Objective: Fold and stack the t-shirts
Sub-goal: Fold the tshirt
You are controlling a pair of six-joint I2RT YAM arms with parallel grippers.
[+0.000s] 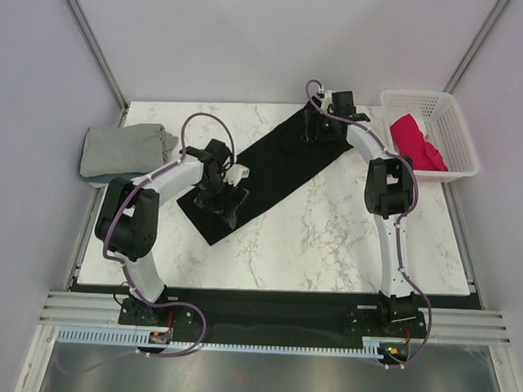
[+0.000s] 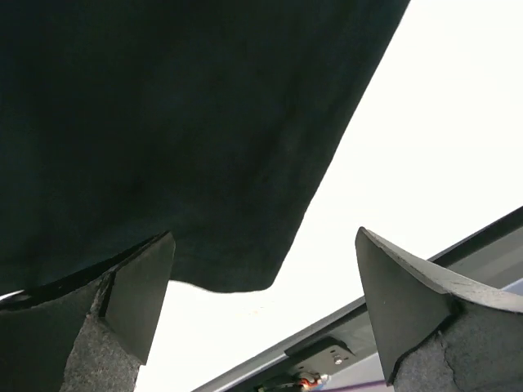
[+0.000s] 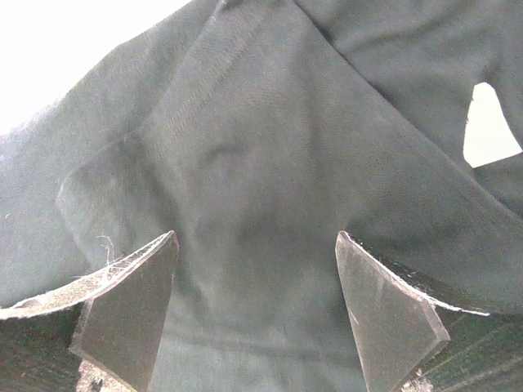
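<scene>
- While both pairs of jaws stand spread, holding nothing, we see the black t-shirt [image 1: 280, 162] flat on the worktop [image 1: 329, 242].
- Its near end lies under our left jaws, its far end under our right jaws.

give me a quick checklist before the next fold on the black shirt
1. Left pincer open: ok, jaws wide at the black t-shirt's near end.
2. Right pincer open: ok, jaws wide over its far end, nothing between them.
3. Either pincer touching the cloth: cannot tell.
4. Cloth smooth at the far end: not ok, overlapping folds show in the right wrist view.
5. Stack spot: ok, a folded grey t-shirt lies at the marble table's far left corner.
6. Shirts left to fold: not ok, a crimson t-shirt lies crumpled in the white basket.
</scene>
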